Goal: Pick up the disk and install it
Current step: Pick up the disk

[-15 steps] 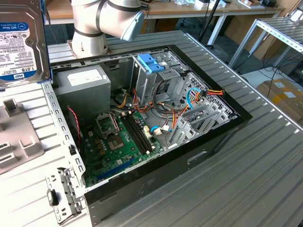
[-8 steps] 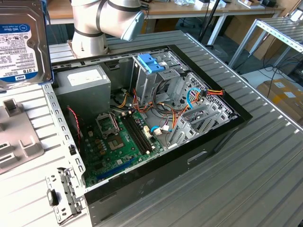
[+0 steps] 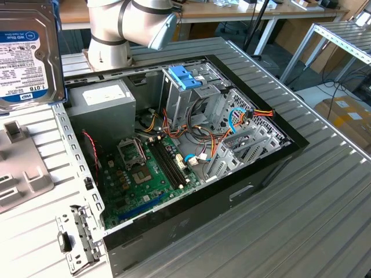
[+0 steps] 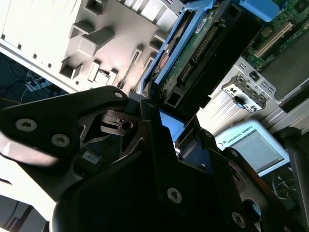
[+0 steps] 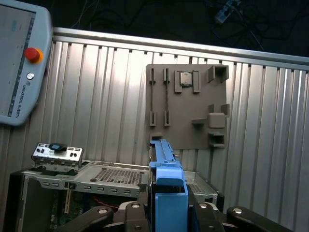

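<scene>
Fingers (image 5: 195, 217) clamp the disk (image 3: 26, 52) by its blue rails; we see it held clear of the bench (image 3: 324, 202), near the open computer case (image 3: 232, 197).

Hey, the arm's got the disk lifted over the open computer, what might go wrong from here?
1. The hand grips the disk along its blue rail, well above the table; a slip would likely drop it onto metal.
2. Loose orange and blue cables lie beside the drive cage and may snag the disk.
3. A blue bracket sits atop the cage and might block the way in.
</scene>
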Motion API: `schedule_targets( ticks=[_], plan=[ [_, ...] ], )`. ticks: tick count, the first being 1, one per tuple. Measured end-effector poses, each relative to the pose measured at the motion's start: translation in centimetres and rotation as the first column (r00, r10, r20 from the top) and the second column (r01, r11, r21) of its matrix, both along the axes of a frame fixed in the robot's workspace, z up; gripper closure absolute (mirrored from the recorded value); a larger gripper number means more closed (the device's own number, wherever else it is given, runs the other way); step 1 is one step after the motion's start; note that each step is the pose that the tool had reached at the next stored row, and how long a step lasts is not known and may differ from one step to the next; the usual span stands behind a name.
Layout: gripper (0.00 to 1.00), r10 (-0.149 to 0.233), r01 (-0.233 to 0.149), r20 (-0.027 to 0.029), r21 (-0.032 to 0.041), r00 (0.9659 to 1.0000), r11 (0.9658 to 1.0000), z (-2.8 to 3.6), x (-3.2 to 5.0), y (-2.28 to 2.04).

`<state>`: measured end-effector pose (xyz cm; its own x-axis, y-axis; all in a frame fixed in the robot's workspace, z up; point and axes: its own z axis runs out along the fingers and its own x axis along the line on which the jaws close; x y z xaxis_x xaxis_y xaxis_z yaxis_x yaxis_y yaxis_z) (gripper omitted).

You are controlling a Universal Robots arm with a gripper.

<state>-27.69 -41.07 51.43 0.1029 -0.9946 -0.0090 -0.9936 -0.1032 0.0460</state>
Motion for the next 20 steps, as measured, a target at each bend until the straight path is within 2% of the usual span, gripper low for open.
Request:
schedule_targets(
  ticks=[20],
  plan=[
    [0.63, 0.000, 0.000, 0.0000, 0.0000, 1.0000, 1.0000, -0.09, 0.74, -1.15]
  ],
)
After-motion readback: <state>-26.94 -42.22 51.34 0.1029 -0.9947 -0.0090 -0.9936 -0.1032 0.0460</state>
